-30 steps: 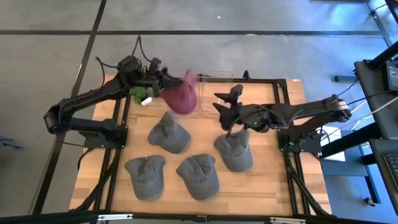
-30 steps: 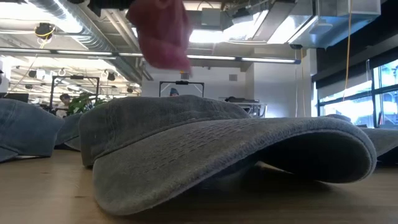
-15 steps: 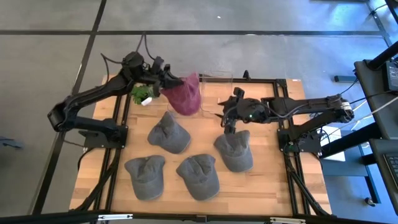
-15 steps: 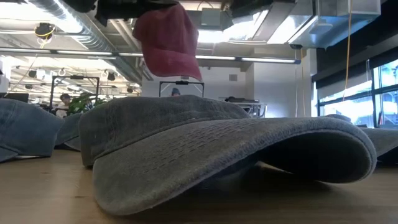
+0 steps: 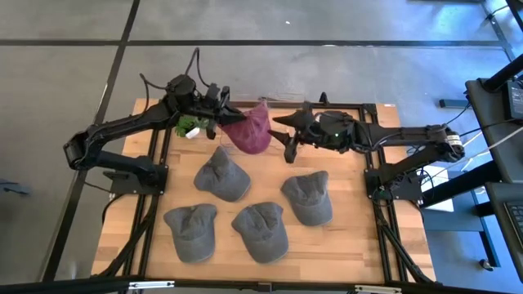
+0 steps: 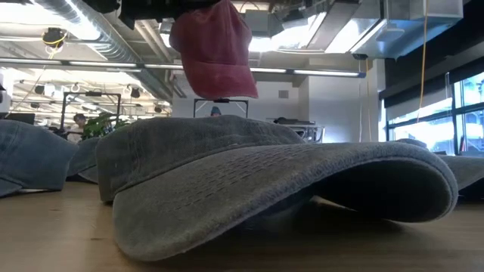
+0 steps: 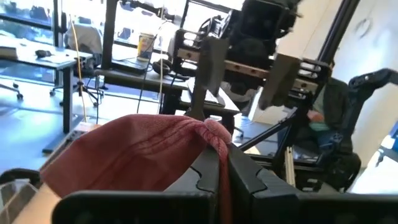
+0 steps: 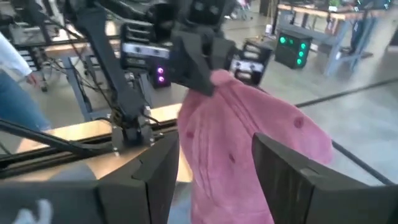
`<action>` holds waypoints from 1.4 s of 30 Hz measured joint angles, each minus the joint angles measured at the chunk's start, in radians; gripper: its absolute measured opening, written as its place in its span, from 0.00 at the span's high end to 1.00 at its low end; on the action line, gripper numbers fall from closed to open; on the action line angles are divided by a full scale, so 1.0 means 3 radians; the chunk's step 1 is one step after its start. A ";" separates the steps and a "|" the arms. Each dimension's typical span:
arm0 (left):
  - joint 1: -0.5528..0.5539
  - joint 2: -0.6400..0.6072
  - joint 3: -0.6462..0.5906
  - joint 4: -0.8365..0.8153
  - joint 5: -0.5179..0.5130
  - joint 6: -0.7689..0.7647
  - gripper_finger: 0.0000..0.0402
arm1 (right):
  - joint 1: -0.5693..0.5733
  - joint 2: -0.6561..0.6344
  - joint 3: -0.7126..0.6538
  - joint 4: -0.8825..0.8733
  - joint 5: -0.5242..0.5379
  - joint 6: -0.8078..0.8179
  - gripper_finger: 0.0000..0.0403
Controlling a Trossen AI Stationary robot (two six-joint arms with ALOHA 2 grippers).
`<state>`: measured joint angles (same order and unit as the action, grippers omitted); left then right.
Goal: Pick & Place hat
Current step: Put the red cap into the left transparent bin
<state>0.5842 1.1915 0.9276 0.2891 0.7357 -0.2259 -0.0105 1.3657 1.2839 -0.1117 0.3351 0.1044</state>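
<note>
A red hat (image 5: 252,131) hangs in the air over the table's far middle, held by my left gripper (image 5: 224,116), which is shut on it. It also shows at the top of the low view (image 6: 214,49). My right gripper (image 5: 287,136) is open just to the right of the hat. In the right wrist view its two fingers stand on either side of the hat's crown (image 8: 249,143); I cannot tell whether they touch it. Several grey hats (image 5: 222,173) lie on their brims and rims on the wooden table. My left gripper pinches a bunched fold of the red hat's cloth (image 7: 214,134) between its two shut fingers (image 7: 245,177), coming level from the table's left side. The hat is lifted clear of the table and hangs below and beyond the fingers, its crown toward my right gripper.
A clear bin (image 5: 286,106) stands at the far middle behind the red hat. A green plant-like thing (image 5: 187,125) sits at the far left under my left arm. One grey hat (image 6: 265,181) lies right before the low camera. Black frame rails (image 5: 372,155) border the table.
My left gripper has carried the red hat toward the table's right, and the hat has swung with it. My right gripper has swung from high above the grey hat at the right toward the far edge and left, up to the red hat.
</note>
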 joint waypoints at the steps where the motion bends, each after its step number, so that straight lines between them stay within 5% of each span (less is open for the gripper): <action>1: 0.0001 0.0000 0.0000 0.0000 0.0001 0.0025 0.99 | -0.0014 0.0004 0.0000 -0.0030 0.0000 -0.0001 0.49; 21: 0.0999 0.0585 0.0003 -0.0236 0.0061 0.1494 0.99 | -0.0022 -0.0026 -0.0001 -0.0390 0.0126 -0.0002 0.49; 32: 0.1099 0.0892 0.0003 0.0024 0.0198 0.2548 0.99 | -0.0022 -0.0026 -0.0001 -0.0635 0.0128 0.0076 0.49; 42: 0.1100 0.1062 0.0003 0.0022 -0.0107 0.3256 0.97 | -0.0020 -0.0026 -0.0001 -0.0752 0.0128 0.0073 0.49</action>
<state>0.9141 1.5101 0.9283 0.2958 0.7037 0.7509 -0.0166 1.3579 1.2837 -0.3374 0.3737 0.1262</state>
